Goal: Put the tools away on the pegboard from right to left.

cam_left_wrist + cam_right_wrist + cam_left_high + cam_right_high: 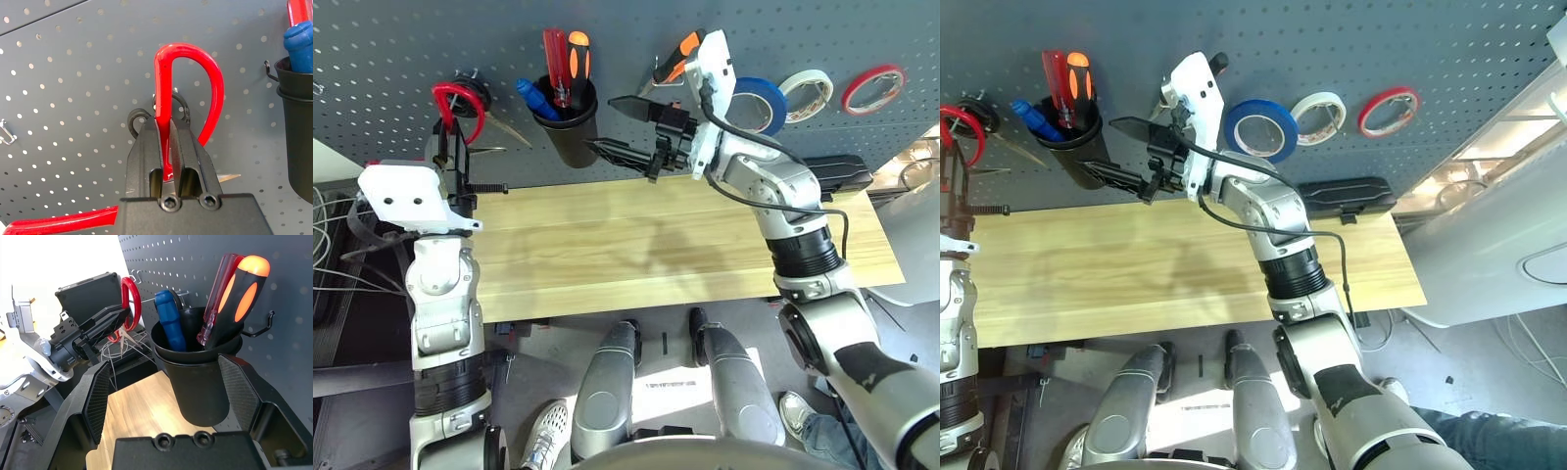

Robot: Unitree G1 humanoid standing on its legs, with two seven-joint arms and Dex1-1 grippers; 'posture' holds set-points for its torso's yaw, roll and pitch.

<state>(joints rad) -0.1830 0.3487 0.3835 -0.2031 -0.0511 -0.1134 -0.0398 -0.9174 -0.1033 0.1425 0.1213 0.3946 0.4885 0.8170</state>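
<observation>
In the left eye view my left forearm runs straight up over the left end of the wooden tabletop [607, 225], and my left gripper [448, 127] points at the pegboard [509, 49], pinching the red-handled scissors [440, 90] by the handle. My right arm slants up and inward from the right; my right gripper [602, 124] is spread and aimed leftward, its fingertips beside the black cup [573, 147]. The blue-handled screwdriver [536, 96] sits in that cup, between my two grippers. The orange-and-black-handled pliers [680, 54] are on the board just above my right gripper.

In the right eye view the blue tape roll [1258, 107] hangs on the board just right of my right wrist, with the white tape roll [1320, 98] and the red tape roll [1365, 116] beyond it.

In the left wrist view my fingers are pressed onto one red handle loop, which stands up between them; the other handle reaches out to one side.

In the right wrist view my fingers stand wide apart, the cup ahead between them, and the screwdriver leans in it, blue handle up.
</observation>
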